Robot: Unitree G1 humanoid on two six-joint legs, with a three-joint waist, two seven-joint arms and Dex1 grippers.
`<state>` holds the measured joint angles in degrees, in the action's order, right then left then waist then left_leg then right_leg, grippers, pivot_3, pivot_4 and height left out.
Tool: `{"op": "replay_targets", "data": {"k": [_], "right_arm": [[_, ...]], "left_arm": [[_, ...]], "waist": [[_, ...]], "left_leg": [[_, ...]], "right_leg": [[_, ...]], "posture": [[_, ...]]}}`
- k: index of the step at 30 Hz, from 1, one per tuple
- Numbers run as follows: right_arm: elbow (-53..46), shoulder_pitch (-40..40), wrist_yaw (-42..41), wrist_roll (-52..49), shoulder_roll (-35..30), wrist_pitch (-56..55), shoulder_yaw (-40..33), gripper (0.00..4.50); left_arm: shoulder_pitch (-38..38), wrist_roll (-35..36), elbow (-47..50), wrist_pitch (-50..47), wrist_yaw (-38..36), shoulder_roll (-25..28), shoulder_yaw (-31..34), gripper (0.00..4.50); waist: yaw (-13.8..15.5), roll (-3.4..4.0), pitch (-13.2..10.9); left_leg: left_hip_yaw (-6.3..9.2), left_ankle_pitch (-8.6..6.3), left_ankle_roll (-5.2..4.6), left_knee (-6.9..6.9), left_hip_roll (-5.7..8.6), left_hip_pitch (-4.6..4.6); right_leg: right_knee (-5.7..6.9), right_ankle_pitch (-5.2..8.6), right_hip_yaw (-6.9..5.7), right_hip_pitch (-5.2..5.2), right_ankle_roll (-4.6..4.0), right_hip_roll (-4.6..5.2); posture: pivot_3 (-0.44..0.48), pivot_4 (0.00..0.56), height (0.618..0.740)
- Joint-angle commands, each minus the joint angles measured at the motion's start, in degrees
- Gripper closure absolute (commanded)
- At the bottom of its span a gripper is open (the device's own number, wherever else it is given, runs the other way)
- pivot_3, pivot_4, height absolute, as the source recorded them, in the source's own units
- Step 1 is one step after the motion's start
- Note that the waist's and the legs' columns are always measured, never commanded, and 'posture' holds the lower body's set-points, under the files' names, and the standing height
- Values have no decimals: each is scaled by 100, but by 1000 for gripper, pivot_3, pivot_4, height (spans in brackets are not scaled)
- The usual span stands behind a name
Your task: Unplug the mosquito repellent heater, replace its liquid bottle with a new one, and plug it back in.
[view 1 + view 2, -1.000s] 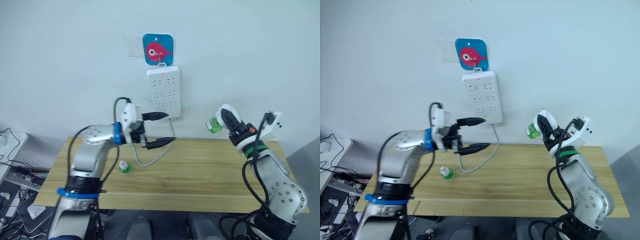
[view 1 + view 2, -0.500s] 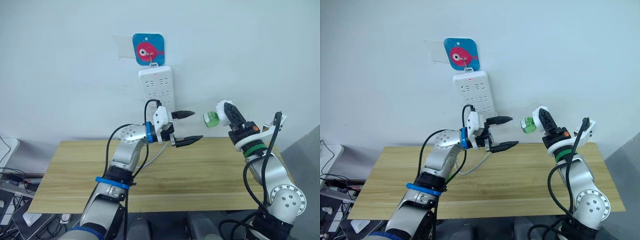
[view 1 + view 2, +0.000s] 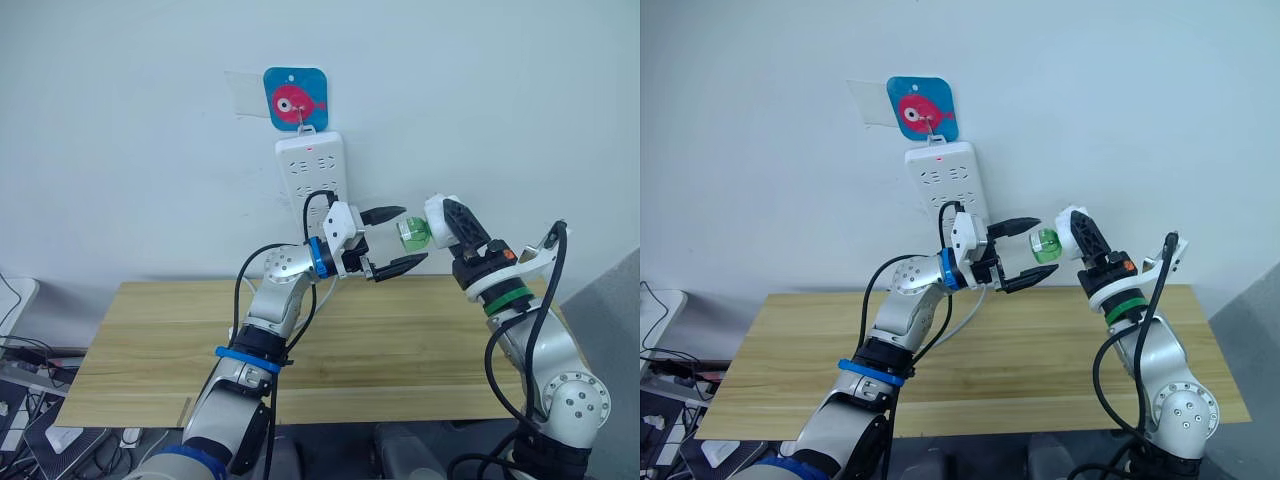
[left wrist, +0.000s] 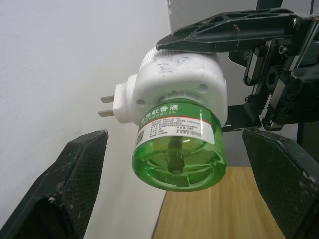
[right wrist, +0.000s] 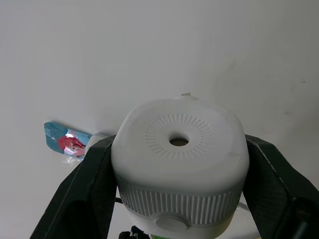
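While my right gripper (image 3: 1065,237) clamps the heater (image 4: 175,84) between its two black fingers, I hold it up in the air above the table (image 3: 420,350), in front of the wall and just beside the lower end of the power strip (image 3: 312,180). Its two plug prongs (image 4: 106,105) point toward the wall and are not in any socket. The green bottle (image 4: 177,149) is screwed into the heater's underside and points toward my left arm. In my right wrist view the heater's ribbed top with its small round hole (image 5: 178,142) faces the camera, with a finger pressed on each side.

My left gripper (image 3: 400,240) is spread wide, one finger above and one below the bottle, close to it but touching nothing. Above the strip a blue square hook with a pink fish (image 3: 296,99) is stuck to the wall, and a grey cable (image 3: 965,312) hangs from the strip behind my left arm.
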<state>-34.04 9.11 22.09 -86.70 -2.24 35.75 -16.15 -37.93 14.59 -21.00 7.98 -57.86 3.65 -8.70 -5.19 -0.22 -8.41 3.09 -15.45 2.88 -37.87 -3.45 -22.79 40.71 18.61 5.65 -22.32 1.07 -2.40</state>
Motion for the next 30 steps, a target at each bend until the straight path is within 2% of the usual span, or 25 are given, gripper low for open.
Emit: {"op": "replay_targets", "data": {"k": [1,4,11,12,22,26,30], "right_arm": [[-352,29,22,-215,-118,-230,173,1432],[-367,17,51,-273,-213,-372,269,1432],[-356,5,100,-300,-391,-644,431,1432],[-356,6,105,-303,-410,-676,448,1432],[-366,-68,118,-384,-627,-850,603,1432],[-281,-214,66,-937,-1146,-560,540,127],[85,-425,-292,-2394,-2457,126,215,40]], "left_arm": [[-187,32,32,93,78,-81,-1,5],[-239,55,-19,103,77,-91,32,5],[-243,103,-12,52,30,-101,45,2091],[-244,107,-12,51,21,-101,46,2226],[-320,92,-43,64,-2,-61,59,2225],[-372,130,-120,170,-449,145,2,2225],[-475,121,-397,448,-995,346,-55,2225]], "waist": [[1,0,0],[4,0,0],[-3,0,0],[-2,0,0],[0,0,0],[0,0,0],[-1,-1,-1]], "left_leg": [[0,0,0,0,0,0],[0,0,0,-1,0,-1],[0,0,0,0,-1,0],[1,0,0,0,0,1],[1,0,0,0,-1,0],[1,0,1,-1,0,-1],[-2,0,0,-1,1,-1]], "right_leg": [[0,0,0,0,0,0],[-1,0,0,0,0,0],[-2,0,0,0,0,-1],[-1,0,-1,0,1,-1],[-2,0,-1,0,0,-1],[-3,0,0,0,0,-1],[-8,0,0,2,0,-1]], "posture": [[-71,110,740],[-73,113,740],[-73,113,740],[-73,113,740],[-74,115,740],[-80,116,740],[-90,114,740]]}}
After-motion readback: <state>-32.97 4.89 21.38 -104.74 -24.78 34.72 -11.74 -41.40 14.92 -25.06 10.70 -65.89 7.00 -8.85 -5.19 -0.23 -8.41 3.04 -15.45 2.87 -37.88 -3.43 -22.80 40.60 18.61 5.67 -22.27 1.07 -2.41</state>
